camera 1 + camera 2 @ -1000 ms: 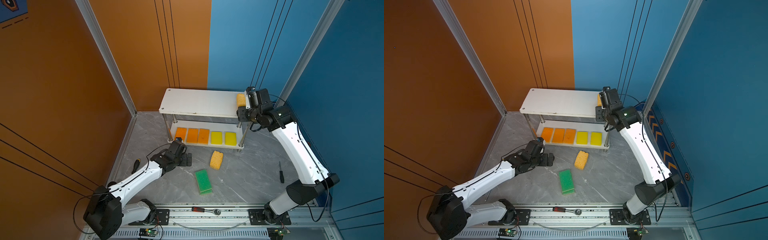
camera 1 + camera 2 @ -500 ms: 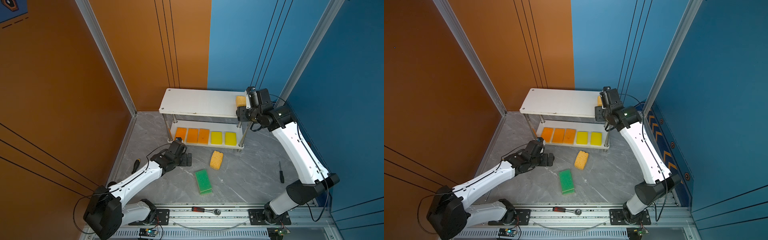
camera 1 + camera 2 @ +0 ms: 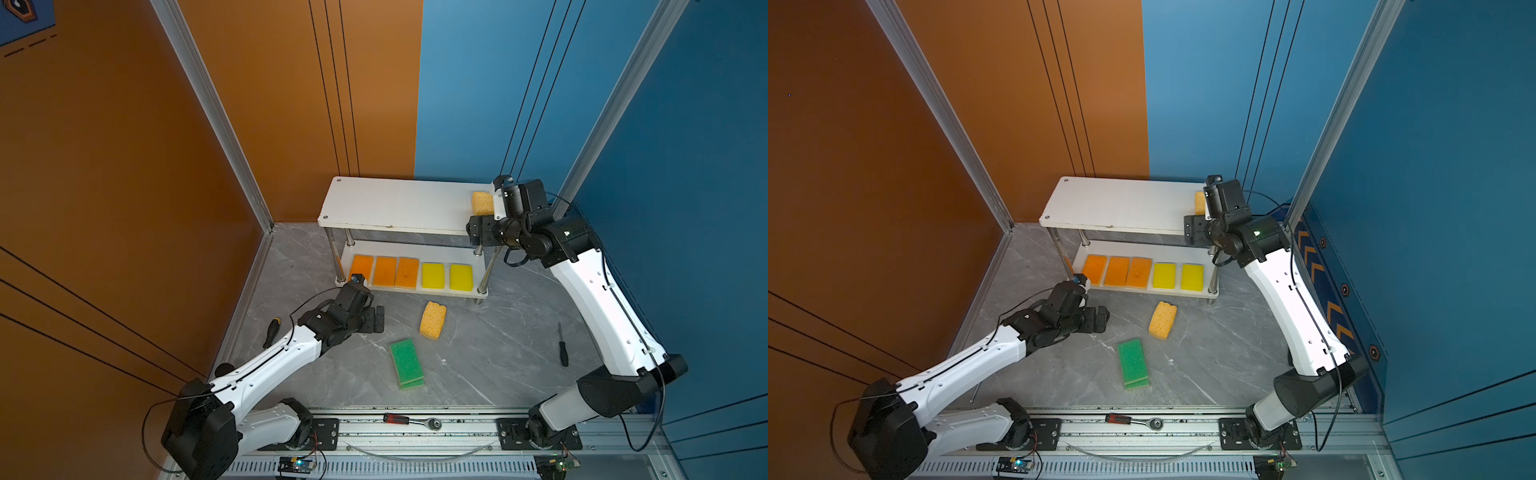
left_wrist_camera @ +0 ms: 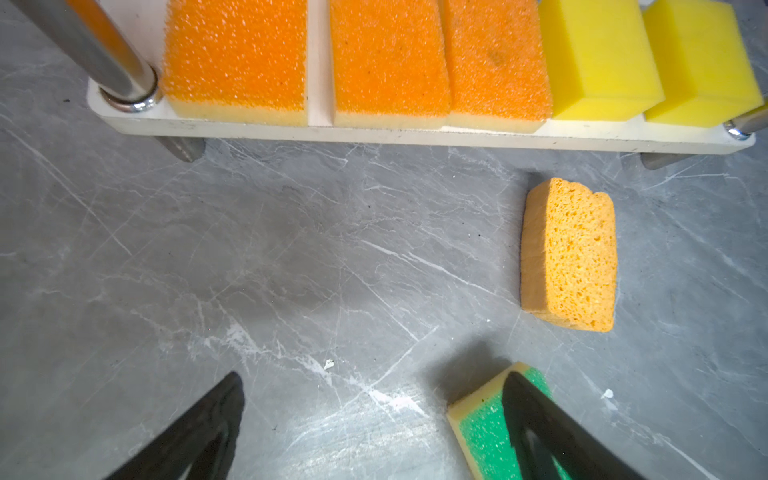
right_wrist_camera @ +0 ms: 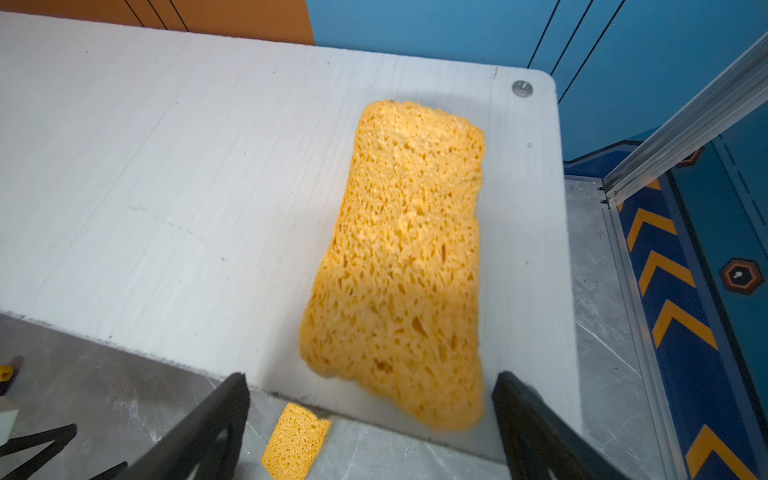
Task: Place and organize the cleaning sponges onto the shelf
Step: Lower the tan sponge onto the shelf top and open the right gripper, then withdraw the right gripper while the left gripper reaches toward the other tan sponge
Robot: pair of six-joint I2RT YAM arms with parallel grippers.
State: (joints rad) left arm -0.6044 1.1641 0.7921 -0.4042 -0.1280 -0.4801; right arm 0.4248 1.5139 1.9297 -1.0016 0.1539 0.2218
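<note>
Sponge (image 5: 403, 257), porous, lay at three o'clock end of shelf (image 3: 395, 203) top, lower board (image 4: 374, 135) seemingly full; right pincer (image 5: 370, 378) wide astride it; left pincer (image 4: 374, 376) wide, empty.

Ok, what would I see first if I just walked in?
Likely the bright row on the shelf's lower board: three orange sponges, then two yellow sponges. Next, a holey sponge lies at the top board's right end, between the open right gripper's jaws. Green sponges sit stacked on the table.
</note>
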